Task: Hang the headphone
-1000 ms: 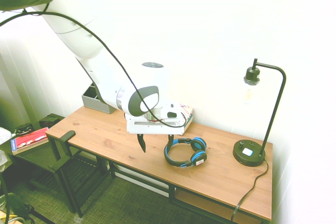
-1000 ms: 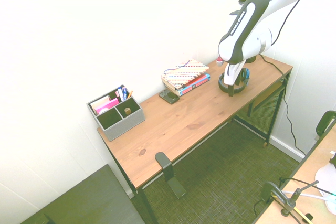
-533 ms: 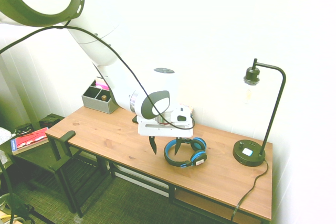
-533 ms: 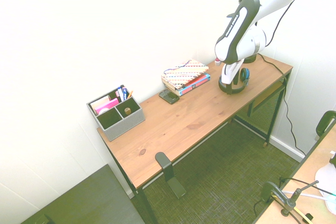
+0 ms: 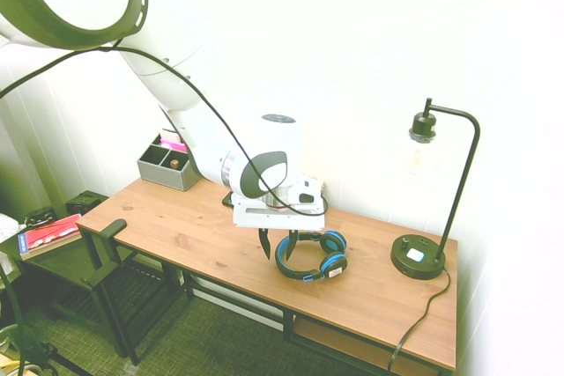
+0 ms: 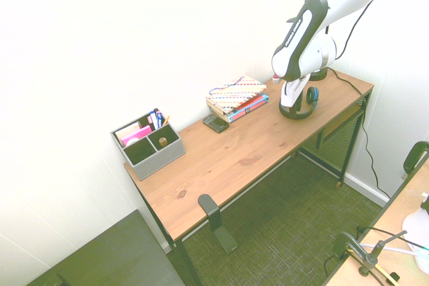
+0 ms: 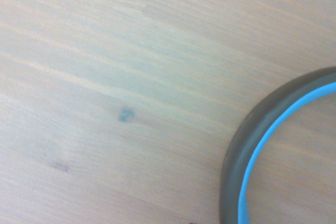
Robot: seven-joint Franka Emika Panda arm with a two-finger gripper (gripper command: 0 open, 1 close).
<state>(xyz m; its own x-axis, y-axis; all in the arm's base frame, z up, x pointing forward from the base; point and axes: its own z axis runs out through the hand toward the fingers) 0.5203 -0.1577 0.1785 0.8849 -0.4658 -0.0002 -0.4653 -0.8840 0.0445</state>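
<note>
The headphone [image 5: 310, 255] lies flat on the wooden desk [image 5: 203, 235], its black-and-blue headband curving toward the arm and its blue ear cups toward the wall. My gripper [image 5: 277, 245] hangs low over the headband's outer curve. It is open, with one dark finger outside the band and the other just inside it. From the other side the gripper [image 6: 293, 96] covers part of the headphone [image 6: 307, 100]. The wrist view shows the headband arc [image 7: 252, 145] close up on bare wood.
A black desk lamp [image 5: 419, 257] stands to the right of the headphone. Stacked books [image 6: 236, 97] and a small dark device [image 6: 215, 123] lie by the wall. A grey organiser [image 6: 147, 142] sits at the far end. A black hook bracket [image 5: 113, 228] is clamped to the desk's corner.
The gripper has come in from the left and dropped closer to the headband. Its fingers stand nearer together than half a second ago. The headphone has not moved.
</note>
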